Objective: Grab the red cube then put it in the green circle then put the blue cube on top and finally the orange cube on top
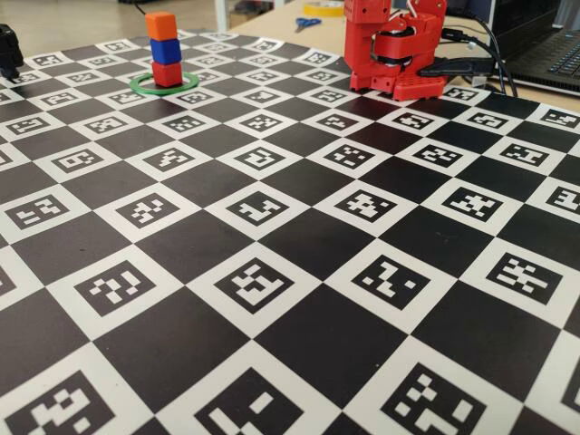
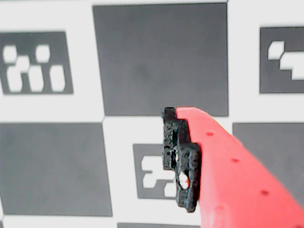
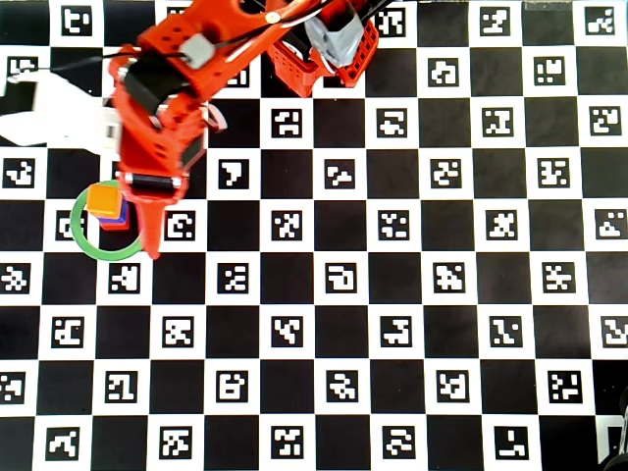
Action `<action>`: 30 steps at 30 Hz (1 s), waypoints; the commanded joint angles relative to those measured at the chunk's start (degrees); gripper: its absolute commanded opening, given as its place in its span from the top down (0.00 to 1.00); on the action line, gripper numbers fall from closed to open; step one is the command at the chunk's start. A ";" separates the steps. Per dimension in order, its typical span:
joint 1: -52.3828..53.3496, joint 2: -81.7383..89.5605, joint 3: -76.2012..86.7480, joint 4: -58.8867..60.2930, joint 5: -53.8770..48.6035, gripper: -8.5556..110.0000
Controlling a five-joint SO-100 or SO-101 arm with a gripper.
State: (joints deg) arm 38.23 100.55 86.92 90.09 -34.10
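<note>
A checkerboard mat of coded markers covers the table (scissors lie behind). Red cube, blue cube and orange cube stand stacked inside the green circle. The arm is stretched out; its gripper, pressed together, grips nothing.

From above, the orange cube hides part of the red cube, and the end effector covers part of the green circle.
</note>
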 commanded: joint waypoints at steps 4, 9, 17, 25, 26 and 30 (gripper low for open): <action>-8.79 12.22 9.93 -5.89 7.56 0.61; -15.91 17.49 18.46 -9.49 10.28 0.73; -23.64 26.81 28.92 -11.95 4.31 0.82; -26.81 39.02 39.99 -11.34 -7.21 0.90; -27.42 40.52 41.13 -10.81 -8.79 0.90; -30.15 47.55 45.53 -8.79 -13.18 0.93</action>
State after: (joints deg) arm 9.76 141.86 131.66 80.16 -44.03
